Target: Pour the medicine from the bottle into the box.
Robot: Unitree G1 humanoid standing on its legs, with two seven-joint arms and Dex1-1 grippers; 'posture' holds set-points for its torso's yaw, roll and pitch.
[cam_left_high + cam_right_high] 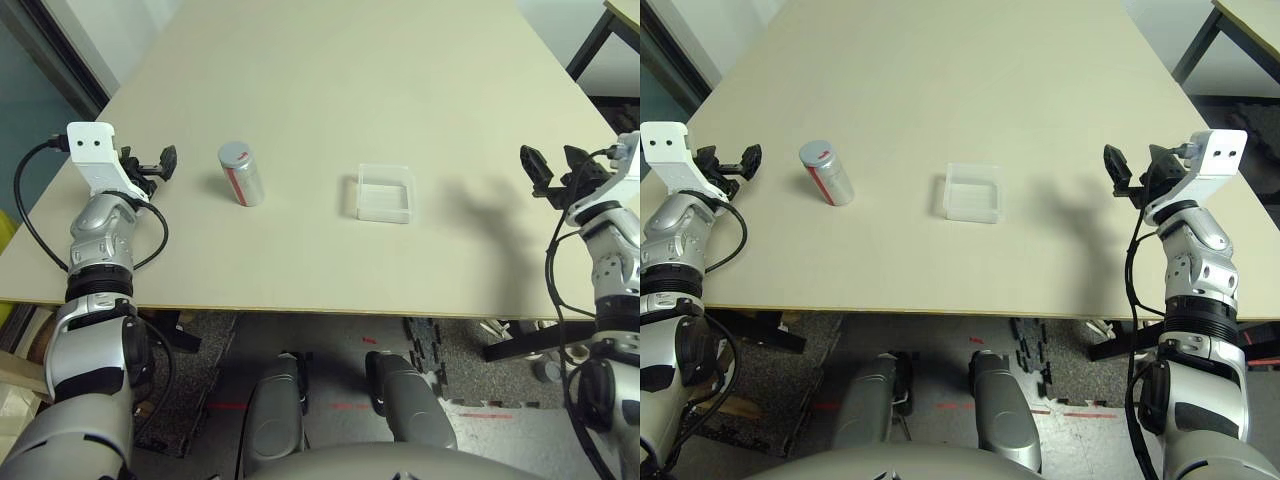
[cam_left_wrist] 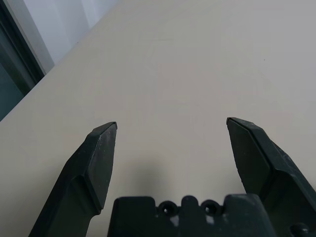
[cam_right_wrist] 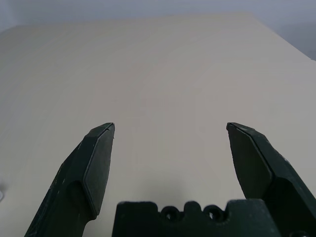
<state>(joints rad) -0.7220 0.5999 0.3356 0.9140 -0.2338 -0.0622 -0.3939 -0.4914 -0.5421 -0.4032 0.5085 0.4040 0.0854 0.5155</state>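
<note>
While both hands (image 2: 172, 120) gape, the bottle (image 1: 243, 176) stands.

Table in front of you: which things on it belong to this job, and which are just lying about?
For the job:
- bottle, cap on
- clear box
- left gripper, open
- right gripper, open

Just lying about:
- nothing that I can make out

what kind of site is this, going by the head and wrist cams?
Probably a robotics lab or test workshop: a bare-topped table with just a small bottle and clear box set out, and foam-type interlocking mats on the floor below.
</note>
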